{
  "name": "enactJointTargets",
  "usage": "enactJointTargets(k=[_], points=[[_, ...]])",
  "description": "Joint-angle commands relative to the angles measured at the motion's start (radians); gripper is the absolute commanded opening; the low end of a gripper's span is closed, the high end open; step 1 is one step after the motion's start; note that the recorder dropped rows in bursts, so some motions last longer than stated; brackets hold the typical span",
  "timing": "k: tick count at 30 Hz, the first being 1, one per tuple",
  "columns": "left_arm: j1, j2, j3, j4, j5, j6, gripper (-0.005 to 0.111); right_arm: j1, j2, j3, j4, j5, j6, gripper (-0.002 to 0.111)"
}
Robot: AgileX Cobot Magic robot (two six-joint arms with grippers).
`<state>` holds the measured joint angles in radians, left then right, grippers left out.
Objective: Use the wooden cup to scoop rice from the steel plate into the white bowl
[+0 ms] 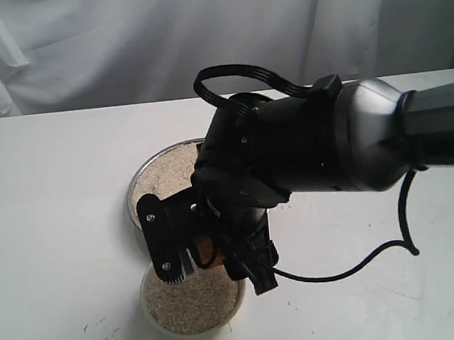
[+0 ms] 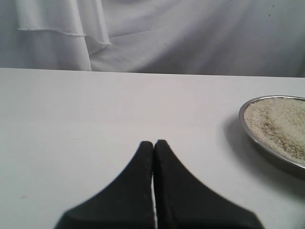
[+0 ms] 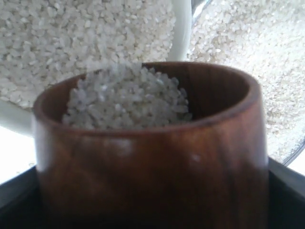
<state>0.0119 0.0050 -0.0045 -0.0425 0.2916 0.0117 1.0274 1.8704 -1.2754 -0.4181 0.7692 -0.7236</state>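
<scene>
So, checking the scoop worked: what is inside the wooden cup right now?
Rice, heaped against one wall of the wooden cup. Its bottom is covered by the grains, so how deep they lie cannot be seen.

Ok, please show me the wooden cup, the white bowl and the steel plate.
wooden cup (image 3: 152, 157): right wrist view, front wall.
white bowl (image 3: 182, 28): right wrist view, rim.
steel plate (image 2: 241, 117): left wrist view, rim.

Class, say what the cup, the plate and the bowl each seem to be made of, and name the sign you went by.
The cup looks like glossy reddish-brown wood: grain streaks and sheen show. The plate looks like polished metal, probably steel: its thin rim is silver and reflective. The bowl is smooth and cream-white, likely ceramic, possibly plastic: the look leaves that open.
</scene>
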Motion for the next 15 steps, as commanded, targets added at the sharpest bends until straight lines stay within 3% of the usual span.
enactJointTargets(k=[1, 15], points=[[-0.002, -0.005, 0.005, -0.001, -0.006, -0.003, 0.0, 0.007, -0.003, 0.003, -0.047, 0.013, 0.04, 0.0], [-0.002, -0.005, 0.005, -0.001, -0.006, -0.003, 0.0, 0.076, 0.055, 0.005, -0.205, 0.075, 0.152, 0.0]])
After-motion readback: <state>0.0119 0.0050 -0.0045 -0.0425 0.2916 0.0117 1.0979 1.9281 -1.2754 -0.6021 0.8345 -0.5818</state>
